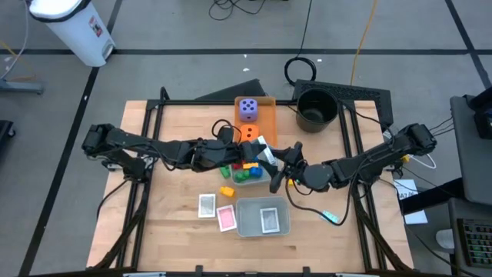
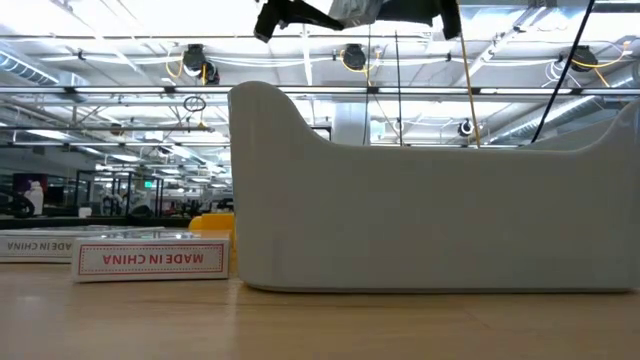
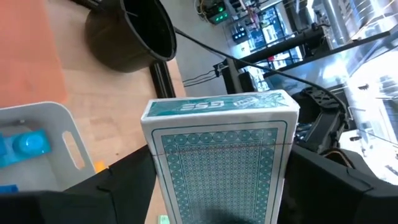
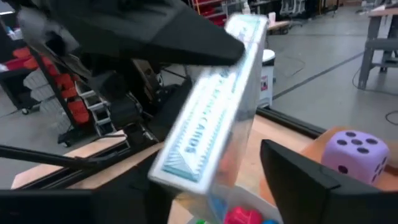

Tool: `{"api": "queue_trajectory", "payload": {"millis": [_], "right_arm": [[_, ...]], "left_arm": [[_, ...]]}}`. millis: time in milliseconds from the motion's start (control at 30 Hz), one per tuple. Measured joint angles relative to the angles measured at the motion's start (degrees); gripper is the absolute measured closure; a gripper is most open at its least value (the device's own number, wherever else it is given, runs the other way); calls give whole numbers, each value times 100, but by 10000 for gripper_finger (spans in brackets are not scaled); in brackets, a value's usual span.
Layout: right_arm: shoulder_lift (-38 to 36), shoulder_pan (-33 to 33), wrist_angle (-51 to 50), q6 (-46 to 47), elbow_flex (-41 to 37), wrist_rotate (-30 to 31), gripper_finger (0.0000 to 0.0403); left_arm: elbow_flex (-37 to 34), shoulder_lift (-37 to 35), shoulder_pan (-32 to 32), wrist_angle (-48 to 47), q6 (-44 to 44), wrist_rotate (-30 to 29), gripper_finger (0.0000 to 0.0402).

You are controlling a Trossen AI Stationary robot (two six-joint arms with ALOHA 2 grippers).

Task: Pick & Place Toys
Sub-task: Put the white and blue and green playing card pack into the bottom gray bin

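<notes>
teal card deck is held upright above the middle of the table, where the two grippers meet. in the left wrist view it is clamped between the dark fingers of the left gripper, its patterned back facing the camera. in the right wrist view the same deck is seen edge-on and tilted, with the right gripper just beside it; whether the right fingers are pressed on the deck cannot be told.

below the grippers, small red, green, blue and yellow bricks are gathered in a grey tray, and one yellow brick lies on the wooden table just beside it. a purple die sits on a flat orange tray at the far side, with an orange die just in front of it. near the front edge a white card pack and a pink card pack lie side by side, next to a second grey tray in which another card pack rests. a black bucket stands at the far right.
</notes>
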Motion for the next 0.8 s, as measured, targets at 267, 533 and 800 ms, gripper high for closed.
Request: {"api": "queue_trajectory", "payload": {"millis": [267,533,800], "right_arm": [[-2,-2,166,-381,0,83,294],[-36,-4,338,-833,0,83,338],[-380,-2,403,-1234,0,-55,338]], "left_arm": [[0,0,-2,37,26,-20,85],[-4,-7,26,177,333,-17,61],[-2,-4,61,821,1067,65,56]]}}
